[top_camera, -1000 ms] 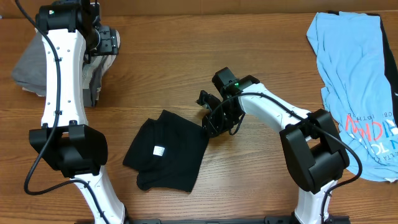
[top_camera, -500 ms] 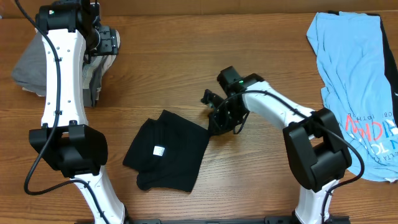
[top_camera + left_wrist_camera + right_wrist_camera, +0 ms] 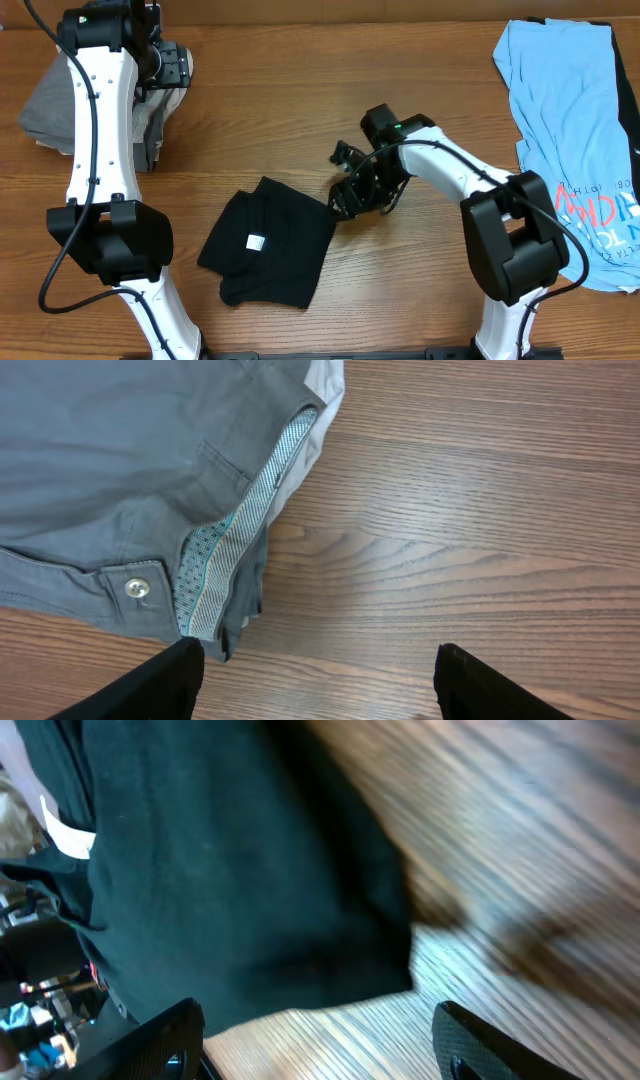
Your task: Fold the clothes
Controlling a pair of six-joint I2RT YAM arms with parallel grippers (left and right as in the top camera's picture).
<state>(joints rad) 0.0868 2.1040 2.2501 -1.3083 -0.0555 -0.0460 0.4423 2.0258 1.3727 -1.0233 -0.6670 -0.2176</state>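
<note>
Mostly done: plain black cotton T-shirt (image 3: 268, 240) folded compact; tidying judged left. Right hand (image 3: 345, 198) at shirt's right corner, spread wide, empty.

The black tee (image 3: 285, 225) lies bunched into a rough, tilted rectangle, just front of centre in the overhead view; part-folded. Its white tag (image 3: 254, 242) faces up.

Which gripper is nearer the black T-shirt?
Right. The right gripper sits at a corner of the black T-shirt; the left gripper is far off, over the gray trousers.

Matt black cloth T-shirt (image 3: 270, 240) on a smooth, grained wood table (image 3: 280, 100).
</note>
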